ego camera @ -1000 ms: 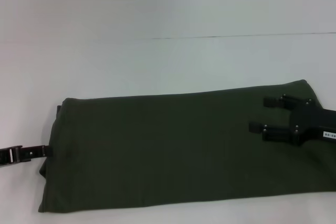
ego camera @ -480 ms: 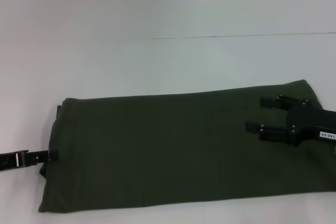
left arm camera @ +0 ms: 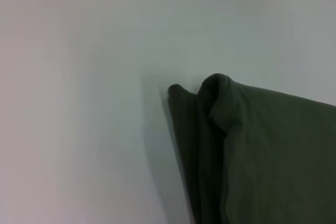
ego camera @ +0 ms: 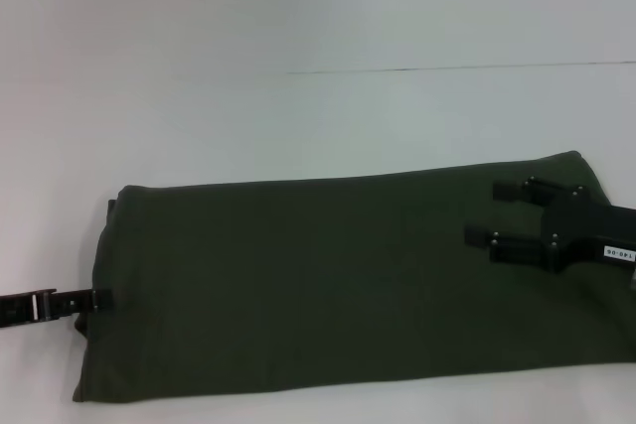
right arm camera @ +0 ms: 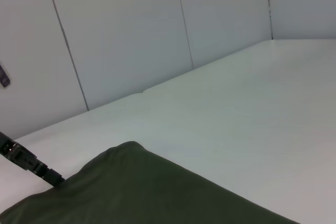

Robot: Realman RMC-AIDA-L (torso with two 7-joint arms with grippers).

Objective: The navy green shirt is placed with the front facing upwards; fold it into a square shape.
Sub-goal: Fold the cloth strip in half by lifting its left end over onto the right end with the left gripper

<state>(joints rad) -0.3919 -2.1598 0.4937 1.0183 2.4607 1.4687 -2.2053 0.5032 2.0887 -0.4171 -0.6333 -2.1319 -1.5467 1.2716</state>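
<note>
So the navy green shirt [ego camera: 338, 285] is lying on the white table [ego camera: 298, 116] as a long strip running left to right, plain side up, close to my edge of the table. My left gripper [ego camera: 91, 298] is down at the shirt's left end, right at the layered edge, and from what I've got I can't tell if the fingers are spread or pinched. My right gripper [ego camera: 492, 213] sits over the right end with its fingers spread apart, nothing between them.

My guess is the next fold brings one end over the other — so I'd want both layers caught at the left edge and the end carried over flat, corners matched.

Writing-wise: no lettering showing on the shirt, only a small white sticker on the right arm — too tiny to read.
</note>
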